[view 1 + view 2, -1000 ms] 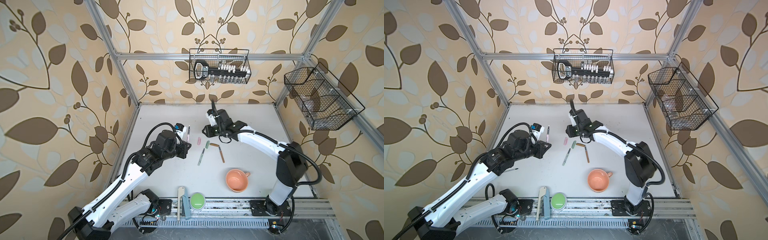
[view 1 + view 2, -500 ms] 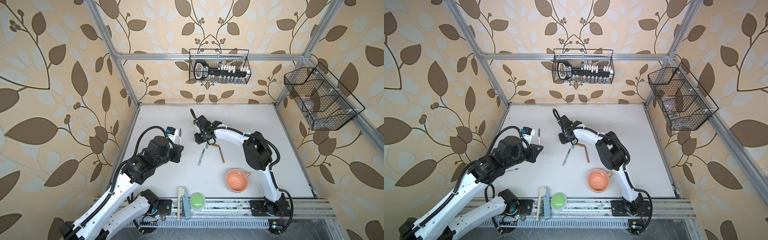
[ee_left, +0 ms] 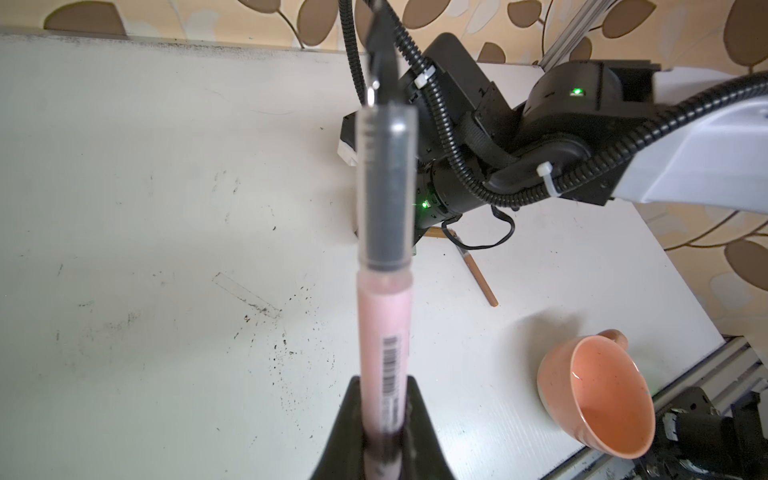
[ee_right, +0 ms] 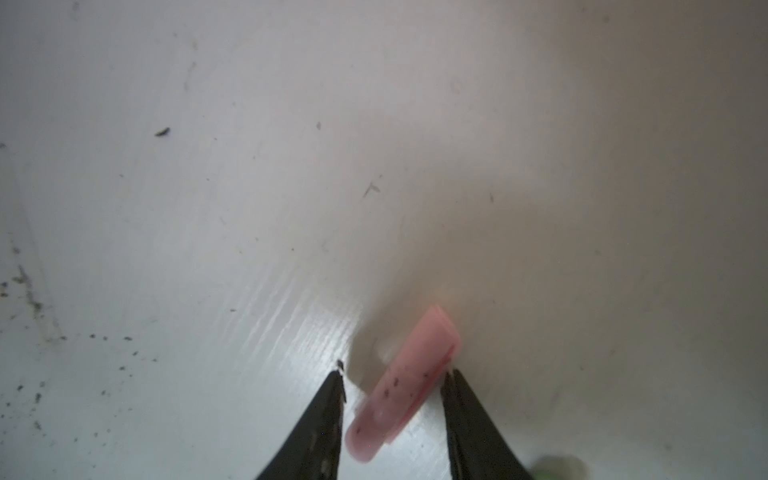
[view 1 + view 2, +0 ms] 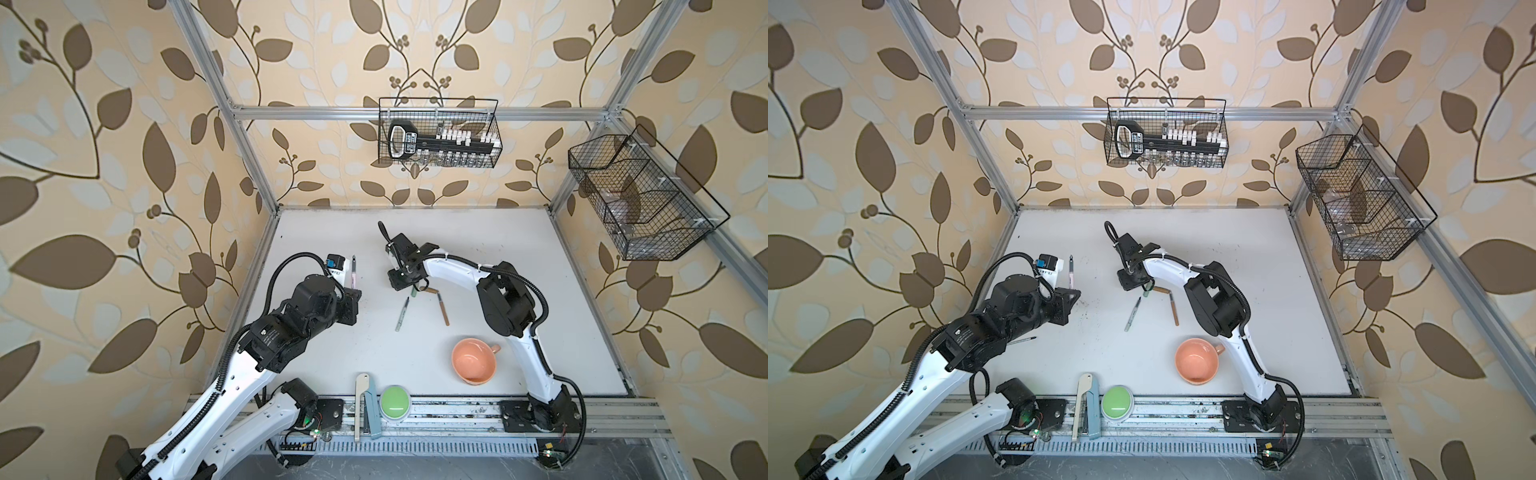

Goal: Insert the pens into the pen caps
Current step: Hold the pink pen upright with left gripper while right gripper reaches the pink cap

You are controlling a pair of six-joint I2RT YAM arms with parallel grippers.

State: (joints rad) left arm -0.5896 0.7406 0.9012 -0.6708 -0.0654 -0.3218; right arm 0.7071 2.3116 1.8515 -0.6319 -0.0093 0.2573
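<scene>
My left gripper [image 3: 384,419] is shut on the lower end of the pale pink pen [image 3: 384,324], which stands upright, dark tip up, at the table's left [image 5: 354,272]. My right gripper [image 4: 395,372] is open and low over the table, its fingers on either side of the pink pen cap [image 4: 405,386], which lies slanted on the table. In both top views this gripper [image 5: 401,280] hides that cap. Just to its right lie the green cap [image 5: 414,292] and tan cap [image 5: 430,289]. The grey-green pen [image 5: 402,314] and tan-brown pen [image 5: 443,309] lie loose nearby.
An orange cup [image 5: 473,360] sits at the front right. A green button [image 5: 395,400] and a white-and-blue tool [image 5: 365,405] rest on the front rail. Wire baskets hang on the back wall [image 5: 438,139] and right wall [image 5: 640,199]. A thin dark tool [image 5: 1023,339] pokes from under the left arm.
My right gripper has swung left and come down over the pink cap. My left arm has drawn back a little to the left, still holding the pink pen.
</scene>
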